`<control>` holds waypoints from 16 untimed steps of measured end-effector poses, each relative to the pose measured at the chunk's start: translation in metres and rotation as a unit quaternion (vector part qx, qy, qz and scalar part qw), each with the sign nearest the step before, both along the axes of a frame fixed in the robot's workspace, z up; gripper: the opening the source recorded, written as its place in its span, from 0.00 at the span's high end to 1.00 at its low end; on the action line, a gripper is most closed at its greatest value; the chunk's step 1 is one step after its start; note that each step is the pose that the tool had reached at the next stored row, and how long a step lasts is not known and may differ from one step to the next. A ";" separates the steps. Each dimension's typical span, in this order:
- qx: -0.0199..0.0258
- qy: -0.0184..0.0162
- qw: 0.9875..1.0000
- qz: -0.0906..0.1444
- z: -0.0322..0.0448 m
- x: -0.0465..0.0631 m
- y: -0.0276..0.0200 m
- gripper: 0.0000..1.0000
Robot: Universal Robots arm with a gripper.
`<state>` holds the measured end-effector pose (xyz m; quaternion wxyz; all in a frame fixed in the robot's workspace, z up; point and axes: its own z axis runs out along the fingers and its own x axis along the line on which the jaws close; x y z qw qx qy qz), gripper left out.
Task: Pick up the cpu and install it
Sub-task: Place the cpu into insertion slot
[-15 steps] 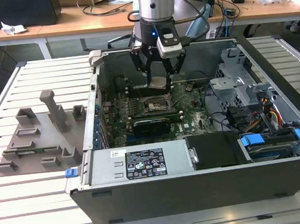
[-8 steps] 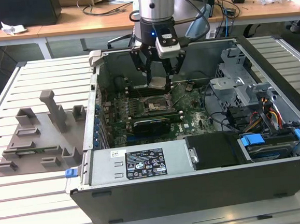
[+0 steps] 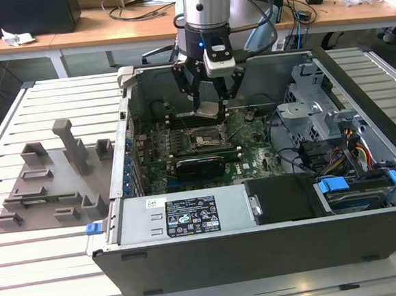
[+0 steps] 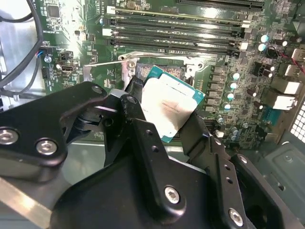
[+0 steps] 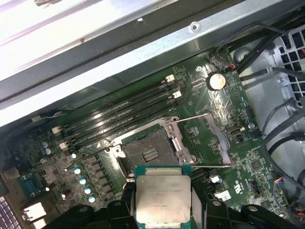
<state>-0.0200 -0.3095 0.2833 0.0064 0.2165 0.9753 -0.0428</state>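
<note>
The cpu (image 3: pixel 207 109) is a small square chip with a silvery top and green rim, also seen in both wrist views (image 4: pixel 170 108) (image 5: pixel 163 195). My gripper (image 3: pixel 208 108) is shut on the cpu, its black fingers (image 4: pixel 138 125) clamping two opposite edges. It hangs inside the open computer case, a little above the motherboard (image 3: pixel 253 150). The dark open socket (image 3: pixel 203 140) (image 5: pixel 147 153) lies just below and in front of the chip, with its metal load plate and lever raised (image 5: pixel 209 143).
A grey fixture tray (image 3: pixel 49 180) lies on the slatted table at the exterior view's left. Memory slots (image 5: pixel 128 112) run behind the socket. A power supply (image 3: pixel 190 217), drive cage (image 3: pixel 311 105) and cables (image 3: pixel 343 157) crowd the case's front and right.
</note>
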 end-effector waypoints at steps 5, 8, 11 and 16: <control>-0.001 0.000 1.000 -0.012 0.0000 0.000 0.0000 0.45; -0.002 0.000 1.000 -0.021 -0.0001 0.000 0.0000 0.45; -0.003 0.000 1.000 -0.028 -0.0001 0.000 0.0000 0.45; -0.003 0.000 0.999 -0.039 -0.0001 0.000 0.0000 0.45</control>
